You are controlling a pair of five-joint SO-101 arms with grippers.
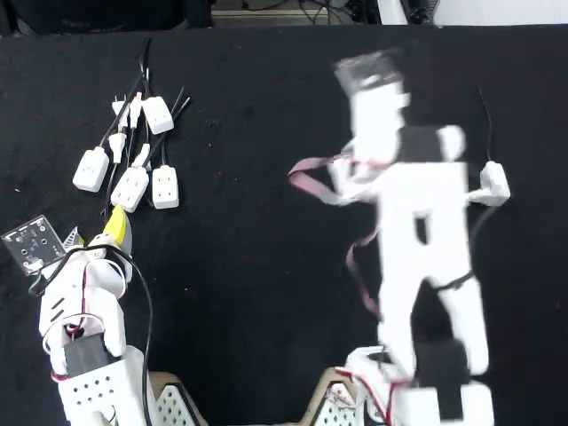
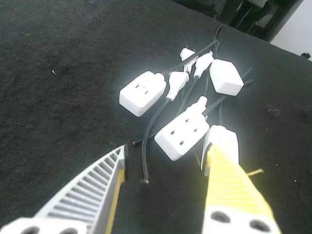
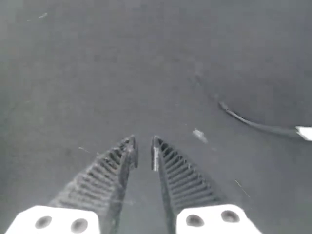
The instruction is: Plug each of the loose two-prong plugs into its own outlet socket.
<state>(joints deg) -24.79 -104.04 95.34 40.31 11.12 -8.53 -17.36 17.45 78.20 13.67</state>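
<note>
**A:** Starting with the biggest thing, what is on the black table (image 1: 248, 293)?

**B:** Two arms. The right arm (image 1: 417, 231) stretches up the right half. The left arm (image 1: 84, 302) sits low in the near left corner, aimed at the cords.

**A:** And the tools?

**B:** The left gripper (image 2: 165, 168) is spread wide with nothing in it, and one yellow finger (image 2: 229, 180) partly covers an outlet block. The right gripper (image 3: 145, 151) is all but closed. Only a thin gap shows between its tips, and it holds nothing above bare cloth.

**A:** Where are the task's things?

**B:** They are bunched at the far left, just ahead of the left gripper. There is a single-socket block (image 2: 141, 91), a two-socket block (image 2: 184, 132) and a third block (image 2: 225, 76) face down. The loose plugs (image 2: 178, 83) lie between them, touching or crossing the black cords. One lone outlet (image 1: 494, 182) lies well apart, beside the right arm.

**A:** So which step is this?

**B:** It looks like a later step, choosing a plug. One plug appears seated in the lone outlet.

**A:** What does the next move call for?

**B:** Probably the left gripper comes down on one plug's body, clear of the tangled cords. The prongs must stay exposed and square to the slots. The other arm may need to steady the light block, or it could slide when pushed.
</note>
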